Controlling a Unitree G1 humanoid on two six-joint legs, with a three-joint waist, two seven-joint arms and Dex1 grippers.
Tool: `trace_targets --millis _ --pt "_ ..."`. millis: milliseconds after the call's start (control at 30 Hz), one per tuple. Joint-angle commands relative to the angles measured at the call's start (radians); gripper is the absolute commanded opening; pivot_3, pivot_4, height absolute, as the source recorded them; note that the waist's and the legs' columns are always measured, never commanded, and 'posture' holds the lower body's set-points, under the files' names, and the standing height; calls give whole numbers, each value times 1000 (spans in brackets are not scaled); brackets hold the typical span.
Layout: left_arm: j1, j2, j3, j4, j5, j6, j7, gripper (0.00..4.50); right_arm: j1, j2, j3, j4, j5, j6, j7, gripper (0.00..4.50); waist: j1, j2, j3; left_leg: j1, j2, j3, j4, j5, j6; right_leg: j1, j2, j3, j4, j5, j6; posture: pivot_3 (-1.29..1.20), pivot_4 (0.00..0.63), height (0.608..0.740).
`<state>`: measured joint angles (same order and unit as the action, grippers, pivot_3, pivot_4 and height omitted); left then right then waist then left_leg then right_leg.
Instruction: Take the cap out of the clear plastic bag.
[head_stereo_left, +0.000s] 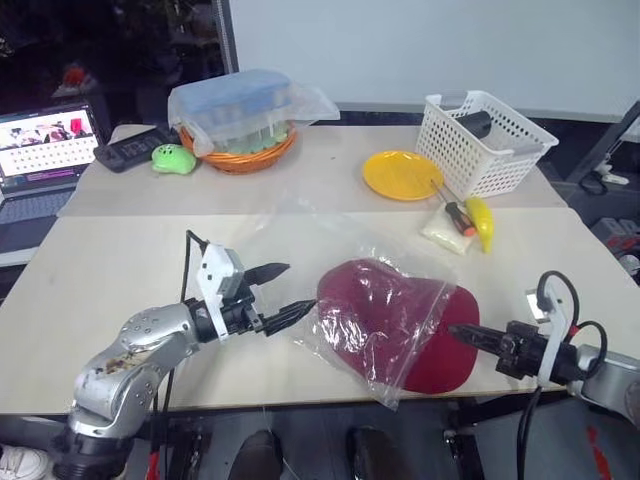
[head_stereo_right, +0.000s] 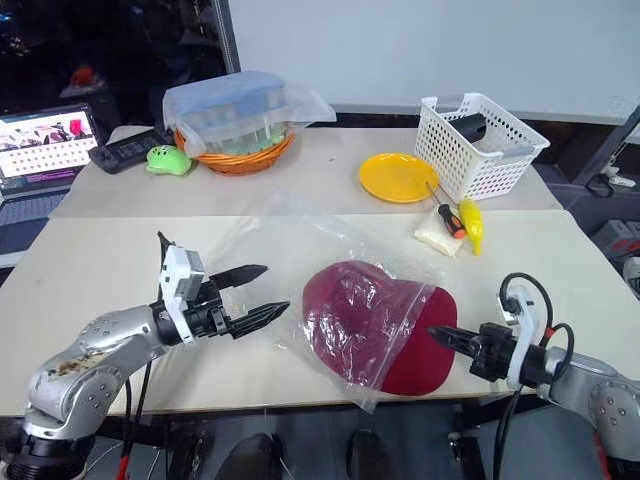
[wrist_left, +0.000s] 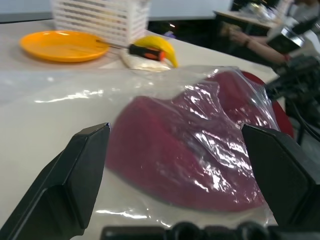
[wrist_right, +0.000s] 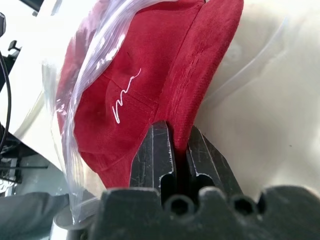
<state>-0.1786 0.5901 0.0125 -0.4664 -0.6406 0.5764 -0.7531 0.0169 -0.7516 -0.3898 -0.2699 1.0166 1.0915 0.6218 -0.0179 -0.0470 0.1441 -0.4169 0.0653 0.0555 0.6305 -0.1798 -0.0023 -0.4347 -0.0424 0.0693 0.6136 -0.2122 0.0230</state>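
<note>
The dark red cap (head_stereo_left: 385, 320) lies near the table's front edge, its brim inside the clear plastic bag (head_stereo_right: 290, 240) and its crown sticking out on the right. My right gripper (head_stereo_left: 455, 331) is shut on the crown's edge; in the right wrist view its fingers (wrist_right: 157, 150) pinch the crown below the cap's white mark (wrist_right: 125, 95). My left gripper (head_stereo_left: 300, 287) is open, held level just left of the bag and pointing at it. In the left wrist view the bagged cap (wrist_left: 175, 150) lies beyond its spread fingers (wrist_left: 75, 190).
On the far table stand an orange basket with a wrapped blue-lidded box (head_stereo_left: 240, 115), a green toy (head_stereo_left: 173, 158), a yellow plate (head_stereo_left: 402, 174) and a white basket (head_stereo_left: 482, 140). A screwdriver (head_stereo_left: 458, 215) and banana (head_stereo_left: 481, 222) lie behind the cap. A laptop (head_stereo_left: 45, 150) sits far left.
</note>
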Motion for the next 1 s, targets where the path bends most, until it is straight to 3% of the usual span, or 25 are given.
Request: trace_targets --millis 33,433,667,1000 --pt "-82 4 -79 42 77 -78 -76 4500 -55 43 37 -34 -2 22 -85 44 -3 -1 1 0 0 0 1 0 0 0 0 0 0 1 0 0 150 740" --pt "-281 21 -326 279 397 -423 -313 4500 -132 154 100 -73 32 67 -199 44 0 -1 1 -4 0 -1 1 0 1 -2 2 0 0 2 1 0 150 740" --pt "-337 93 -367 328 444 -584 -515 4500 -132 164 113 -54 11 51 -209 44 1 -1 1 -5 1 -1 1 0 1 -3 2 0 0 2 1 0 150 740" --pt "-363 59 -426 505 632 -864 -508 4500 -149 167 100 -33 -12 35 -224 44 2 -1 1 -5 1 -1 5 1 1 -2 2 0 3 3 3 0 150 740"
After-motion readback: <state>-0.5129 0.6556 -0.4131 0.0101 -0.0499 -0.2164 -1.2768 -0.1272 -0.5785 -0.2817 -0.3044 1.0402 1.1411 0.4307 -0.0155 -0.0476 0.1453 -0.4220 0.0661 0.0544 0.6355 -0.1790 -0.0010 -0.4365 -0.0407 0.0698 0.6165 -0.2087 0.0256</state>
